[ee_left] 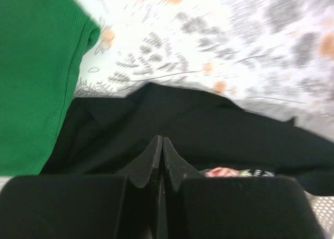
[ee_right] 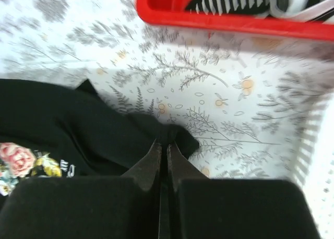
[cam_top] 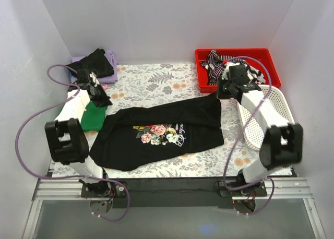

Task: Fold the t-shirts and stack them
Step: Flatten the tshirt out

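Your black t-shirt (cam_top: 162,132) with the floral chest print lies spread flat in the middle of the surface (cam_top: 151,80), print up. Your left claw (ee_left: 159,140) sits at the shirt's 10 o'clock corner, its fingers pressed together, empty, just above the black cloth, which shows just past the tips. Your right claw (ee_right: 163,144) is at the shirt's 2 o'clock corner, clamped on a bunched fold of the same shirt.

The green t-shirt (cam_top: 94,116) lies folded at 9 o'clock of the black one, touching its edge, just beside your left claw. At 11 o'clock on the surface a lilac t-shirt (cam_top: 110,59) has a crumpled black one (cam_top: 94,64) on top. At 1 o'clock the red tray (cam_top: 237,54) holds the striped t-shirt (cam_top: 215,61). The white mesh basket (cam_top: 261,119) lies at 3 o'clock, under your right arm.
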`<state>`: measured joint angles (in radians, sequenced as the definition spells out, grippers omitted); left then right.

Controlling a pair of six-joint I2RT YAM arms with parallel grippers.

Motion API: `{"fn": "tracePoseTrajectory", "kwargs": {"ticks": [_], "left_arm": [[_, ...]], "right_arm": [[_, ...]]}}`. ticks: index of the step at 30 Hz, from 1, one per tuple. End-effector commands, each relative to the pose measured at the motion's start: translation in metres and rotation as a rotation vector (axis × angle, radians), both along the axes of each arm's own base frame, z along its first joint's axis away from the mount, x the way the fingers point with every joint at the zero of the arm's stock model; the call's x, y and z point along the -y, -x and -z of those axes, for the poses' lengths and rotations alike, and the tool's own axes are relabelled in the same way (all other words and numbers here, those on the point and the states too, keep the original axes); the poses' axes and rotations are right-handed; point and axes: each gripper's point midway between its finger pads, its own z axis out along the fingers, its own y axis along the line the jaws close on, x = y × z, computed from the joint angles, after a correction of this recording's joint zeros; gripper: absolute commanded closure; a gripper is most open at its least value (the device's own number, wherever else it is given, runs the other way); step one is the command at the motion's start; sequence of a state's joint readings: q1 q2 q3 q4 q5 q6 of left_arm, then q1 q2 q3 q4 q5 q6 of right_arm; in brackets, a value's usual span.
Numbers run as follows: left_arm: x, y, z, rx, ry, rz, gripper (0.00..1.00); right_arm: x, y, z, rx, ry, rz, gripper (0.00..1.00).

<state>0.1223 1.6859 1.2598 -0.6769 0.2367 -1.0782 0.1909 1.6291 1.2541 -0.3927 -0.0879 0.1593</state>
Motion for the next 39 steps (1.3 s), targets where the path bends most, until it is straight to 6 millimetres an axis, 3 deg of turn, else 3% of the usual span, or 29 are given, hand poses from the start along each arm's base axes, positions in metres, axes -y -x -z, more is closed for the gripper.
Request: {"fn": "tracePoseTrajectory", "kwargs": {"ticks": [1,2,6,9,10,13,14,15,16,17,19,21,23,24,25,31,39], "left_arm": [[0.001,0.002,-0.102,0.228,-0.026,-0.006,1.0],[0.002,0.01,-0.126,0.286,-0.035,-0.003,1.0],[0.001,0.032,-0.161,0.365,-0.068,0.004,1.0],[0.002,0.041,-0.137,0.314,-0.069,0.015,1.0],[0.007,0.046,-0.118,0.27,-0.046,0.039,1.0],[0.023,0.046,-0.091,0.222,0.043,0.097,0.9],[0.028,0.05,-0.075,0.19,0.074,0.103,0.82],[0.031,0.044,-0.073,0.212,0.094,0.114,0.77],[0.032,0.042,-0.058,0.17,0.109,0.108,0.76],[0.034,0.037,-0.061,0.166,0.124,0.108,0.76],[0.043,0.034,-0.06,0.157,0.173,0.144,0.75],[0.034,0.023,-0.04,0.11,0.129,0.125,0.72],[0.035,0.021,-0.016,0.042,0.138,0.138,0.71],[0.034,0.02,-0.015,0.041,0.131,0.137,0.71],[0.034,0.02,0.002,-0.014,0.129,0.129,0.7],[0.032,0.012,0.041,-0.101,0.044,0.096,0.7],[0.033,0.006,0.064,-0.169,-0.038,0.09,0.71]], "right_arm": [[0.017,0.021,-0.065,0.181,0.015,0.04,0.99],[0.019,0.034,-0.081,0.219,0.009,0.042,0.99],[0.024,0.061,-0.109,0.299,-0.007,0.038,0.99],[0.031,0.071,-0.104,0.297,0.02,0.05,0.99],[0.03,0.072,-0.1,0.289,0.019,0.044,0.99],[0.026,0.073,-0.077,0.226,0.014,0.024,0.99],[0.025,0.07,-0.067,0.195,0.017,0.02,0.99],[0.024,0.069,-0.061,0.177,0.018,0.018,0.99],[0.024,0.065,-0.057,0.168,0.024,0.023,0.99],[0.025,0.059,-0.046,0.135,0.031,0.04,0.94],[0.025,0.048,-0.045,0.129,0.041,0.046,0.93],[0.023,0.033,-0.034,0.102,0.045,0.059,0.93],[0.019,0.023,-0.032,0.087,0.035,0.056,0.94],[0.017,0.021,-0.032,0.087,0.028,0.05,0.94],[0.015,0.018,-0.032,0.092,0.019,0.051,0.93],[0.006,0.012,-0.032,0.092,-0.012,0.012,0.92],[-0.021,0.027,-0.038,0.086,-0.126,-0.098,0.89]]}}
